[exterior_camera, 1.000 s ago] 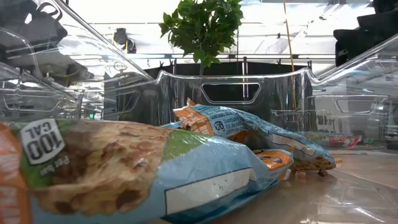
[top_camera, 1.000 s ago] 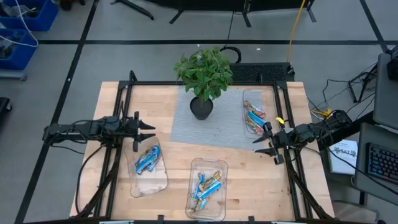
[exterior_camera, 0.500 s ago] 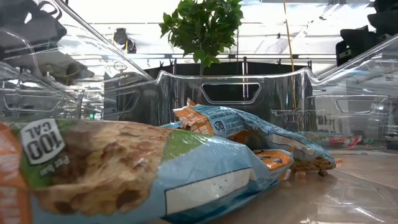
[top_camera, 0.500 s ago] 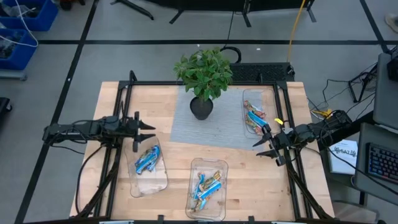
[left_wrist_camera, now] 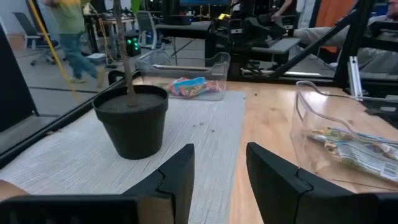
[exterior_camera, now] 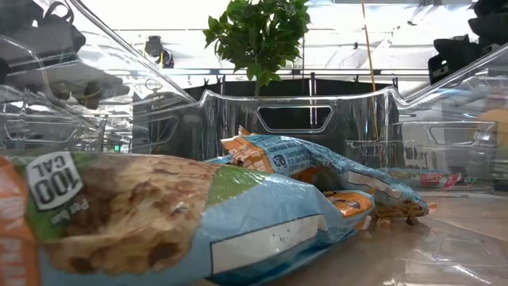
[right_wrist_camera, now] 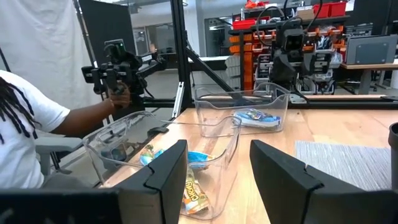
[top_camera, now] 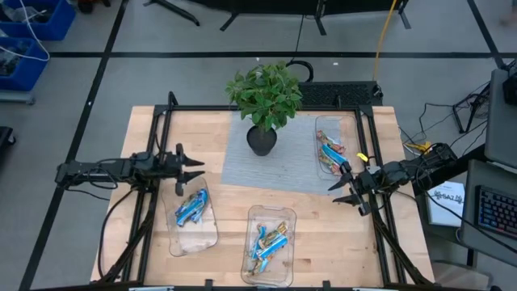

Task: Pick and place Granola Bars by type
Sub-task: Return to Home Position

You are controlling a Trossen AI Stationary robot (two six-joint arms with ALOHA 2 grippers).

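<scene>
Granola bars (top_camera: 191, 208) lie in three clear trays (top_camera: 199, 238) on the counter (top_camera: 331, 234): left, near middle and far right. Left claw (top_camera: 197, 171) hovers just beyond the left tray's far end, fingers apart and empty; right claw (top_camera: 334, 192) hangs beside the far-right tray's near end, fingers apart too.

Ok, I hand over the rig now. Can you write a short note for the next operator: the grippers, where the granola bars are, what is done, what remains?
Left gripper: jaws open, empty, near the left tray.
Right gripper: jaws open, empty, near the right tray.
Granola bars: blue bars in the left tray, mixed-colour bars in the middle tray, blue-and-red bars in the right tray.
Done: no bar lies loose on the table.
Left: probably only parking both arms.
</scene>
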